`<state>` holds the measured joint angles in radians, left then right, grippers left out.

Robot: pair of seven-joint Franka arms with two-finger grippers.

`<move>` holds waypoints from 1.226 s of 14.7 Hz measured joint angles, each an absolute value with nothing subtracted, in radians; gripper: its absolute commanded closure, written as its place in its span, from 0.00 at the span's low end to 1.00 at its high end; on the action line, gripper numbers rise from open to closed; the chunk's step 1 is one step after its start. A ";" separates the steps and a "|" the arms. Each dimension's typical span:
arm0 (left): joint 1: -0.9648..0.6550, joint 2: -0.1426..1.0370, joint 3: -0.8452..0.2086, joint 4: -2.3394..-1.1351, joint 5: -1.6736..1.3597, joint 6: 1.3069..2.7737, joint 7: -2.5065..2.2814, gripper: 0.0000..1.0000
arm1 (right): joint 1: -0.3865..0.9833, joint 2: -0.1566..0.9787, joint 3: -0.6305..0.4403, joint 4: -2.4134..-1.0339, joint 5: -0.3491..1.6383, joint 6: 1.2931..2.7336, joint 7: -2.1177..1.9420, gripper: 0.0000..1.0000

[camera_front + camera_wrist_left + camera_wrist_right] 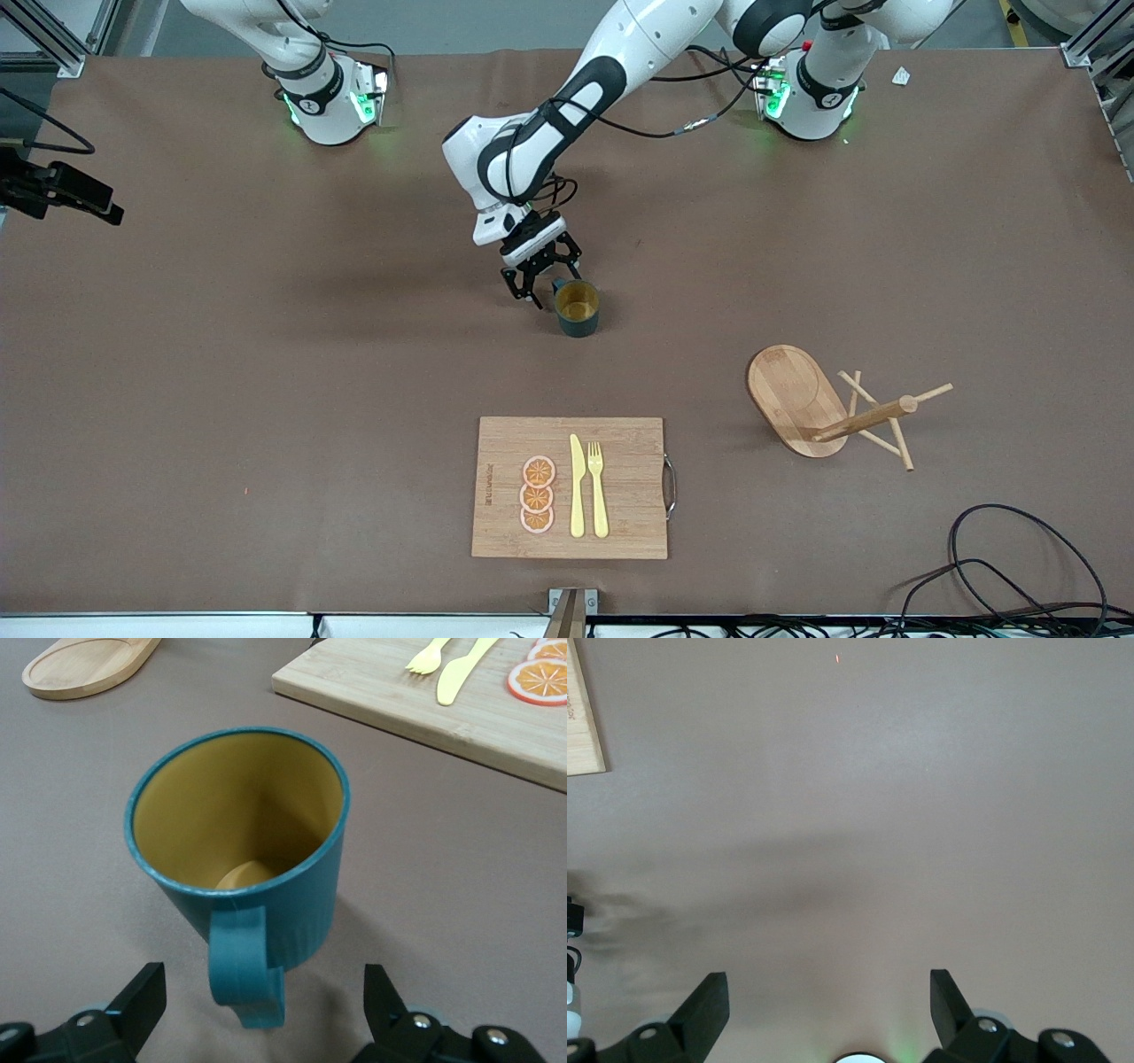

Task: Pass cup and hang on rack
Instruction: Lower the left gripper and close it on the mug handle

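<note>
The dark teal cup (pixel 578 308) stands upright on the brown table, mid-table, its yellowish inside showing. My left gripper (pixel 542 283) is low beside it, open, with one finger on each side of the cup's handle (pixel 244 979) and not touching it. In the left wrist view the cup (pixel 301 904) fills the middle, ahead of the gripper (pixel 264 1019). The wooden rack (pixel 793 394) is nearer the front camera, toward the left arm's end; its oval base (pixel 89 665) lies flat. My right gripper (pixel 828 1010) is open and empty over bare table, at the left edge of the front view.
A rectangular wooden cutting board (pixel 629 496) with a yellow knife, a fork and three orange slices lies near the front edge, nearer the camera than the cup. Black cables (pixel 1001 567) lie at the front corner by the left arm's end. The black thing at the table's edge is my right gripper, held above the table.
</note>
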<state>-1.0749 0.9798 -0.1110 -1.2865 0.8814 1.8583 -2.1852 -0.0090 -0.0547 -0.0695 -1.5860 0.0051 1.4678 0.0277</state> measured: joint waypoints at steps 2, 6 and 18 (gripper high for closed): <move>-1.075 0.985 -0.111 -1.286 0.884 1.859 -2.185 0.13 | -0.009 -0.060 -0.070 -1.588 0.005 1.466 0.028 0.00; -1.075 0.988 -0.111 -1.285 0.884 1.859 -2.185 0.38 | -0.010 -0.063 -0.073 -1.591 0.005 1.454 0.028 0.00; -1.077 1.003 -0.111 -1.280 0.934 1.861 -2.184 0.99 | -0.010 -0.081 -0.074 -1.591 0.004 1.444 0.003 0.00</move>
